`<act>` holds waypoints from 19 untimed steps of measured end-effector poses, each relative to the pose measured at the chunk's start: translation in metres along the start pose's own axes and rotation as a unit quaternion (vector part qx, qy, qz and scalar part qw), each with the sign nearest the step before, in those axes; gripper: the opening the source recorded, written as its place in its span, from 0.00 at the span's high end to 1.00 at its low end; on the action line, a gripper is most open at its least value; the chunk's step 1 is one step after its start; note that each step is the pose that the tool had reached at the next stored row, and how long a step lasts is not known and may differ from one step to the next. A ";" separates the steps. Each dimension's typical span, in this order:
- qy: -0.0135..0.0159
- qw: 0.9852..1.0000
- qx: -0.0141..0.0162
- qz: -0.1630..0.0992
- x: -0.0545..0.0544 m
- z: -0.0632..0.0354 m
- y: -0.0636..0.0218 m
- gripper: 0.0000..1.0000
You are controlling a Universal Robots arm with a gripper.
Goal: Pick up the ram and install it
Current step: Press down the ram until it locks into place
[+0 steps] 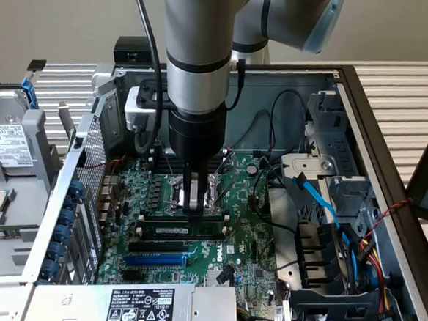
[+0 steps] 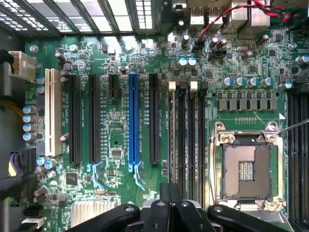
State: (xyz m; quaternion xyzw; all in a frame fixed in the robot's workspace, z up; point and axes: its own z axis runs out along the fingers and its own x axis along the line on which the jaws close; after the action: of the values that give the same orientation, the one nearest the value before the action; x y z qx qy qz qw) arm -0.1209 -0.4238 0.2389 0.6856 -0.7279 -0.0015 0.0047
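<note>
- Presently, the gripper [image 1: 191, 201] stands low over the motherboard [image 1: 249, 240], jaws fully closed, fingertips just above the bank of black memory slots [image 1: 155, 217]. Nothing visible is clamped between them.
- The ram [image 1: 176, 231] appears to stand in one of those slots, its white label strip facing the near side. In the wrist view it reads as a thin edge [image 2: 172, 130] in line with the closed fingertips [image 2: 169, 193]. Whether the fingers touch its top edge cannot be told.
- Risk: incomplete seating. The white end clips [image 2: 172, 86] cannot be confirmed as latched; a stick left high at one end would make poor contact.
- Risk: off-centre pressure. The fingertips sit toward the exterior view's right end of the stick; a push there could rock it, seating one end and lifting the other.
- Risk: excess force. Pressing down on a misaligned notch could bend the board or crack the slot.
- Risk: lateral slip. Narrow closed fingers on a thin edge could slide off toward the open processor socket [image 2: 248, 166] just on the far side, and its contacts are easily damaged.
- Risk: snagging. Loose cables [image 1: 274, 139] lie just to the exterior view's right of the arm; any sideways travel could catch them.
- The blue expansion slot [image 1: 156, 259] on the near side is apart from the fingers and presents no concern.
</note>
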 end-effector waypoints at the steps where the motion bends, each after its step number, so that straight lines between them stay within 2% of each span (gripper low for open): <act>1: -0.001 1.000 0.000 0.000 0.000 -0.0003 0.0035 0.90; 7: -0.001 1.000 0.000 0.000 0.001 0.0026 0.0306 0.90; 10: -0.001 1.000 -0.002 0.000 -0.001 0.0057 0.0400 0.90; 19: -0.001 1.000 -0.002 0.000 -0.001 0.0131 0.0422 0.90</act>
State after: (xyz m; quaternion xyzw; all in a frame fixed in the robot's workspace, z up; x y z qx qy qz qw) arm -0.1631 -0.4204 0.2262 0.6856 -0.7279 -0.0040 0.0056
